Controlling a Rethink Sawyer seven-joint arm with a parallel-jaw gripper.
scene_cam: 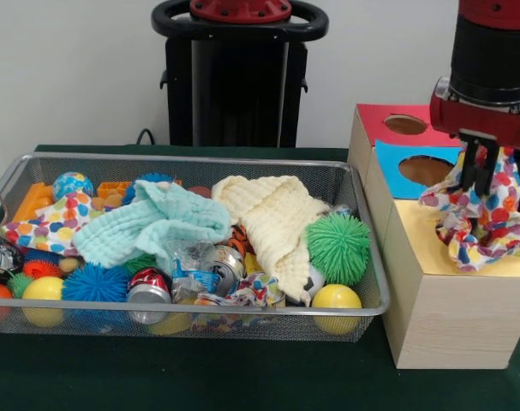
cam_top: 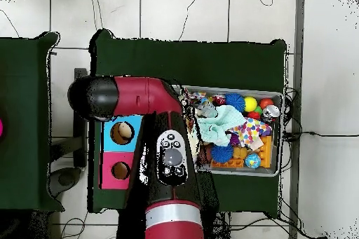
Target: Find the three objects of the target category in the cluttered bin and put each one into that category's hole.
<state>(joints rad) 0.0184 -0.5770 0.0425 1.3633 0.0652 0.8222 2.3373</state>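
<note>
My gripper [scene_cam: 481, 178] is shut on a polka-dot cloth [scene_cam: 487, 224] and holds it so that it hangs onto the yellow top [scene_cam: 427, 248] of the nearest wooden box. The cloth hides the yellow box's hole. A second polka-dot cloth [scene_cam: 50, 224] lies at the left end of the wire-mesh bin [scene_cam: 182, 310]. A third polka-dot cloth [scene_cam: 251, 291] lies crumpled at the bin's front, between cans. In the overhead view the arm [cam_top: 165, 131] covers the gripper and the yellow box; the bin [cam_top: 280, 134] and one polka-dot cloth [cam_top: 249, 132] show.
A mint-green cloth [scene_cam: 152, 224] and a cream cloth [scene_cam: 272, 218] lie on top of the bin's clutter, with a green spiky ball [scene_cam: 338, 248], a blue spiky ball [scene_cam: 95, 282], yellow balls and cans. The blue-topped box [scene_cam: 425, 169] and red-topped box [scene_cam: 405, 124] stand behind the yellow one.
</note>
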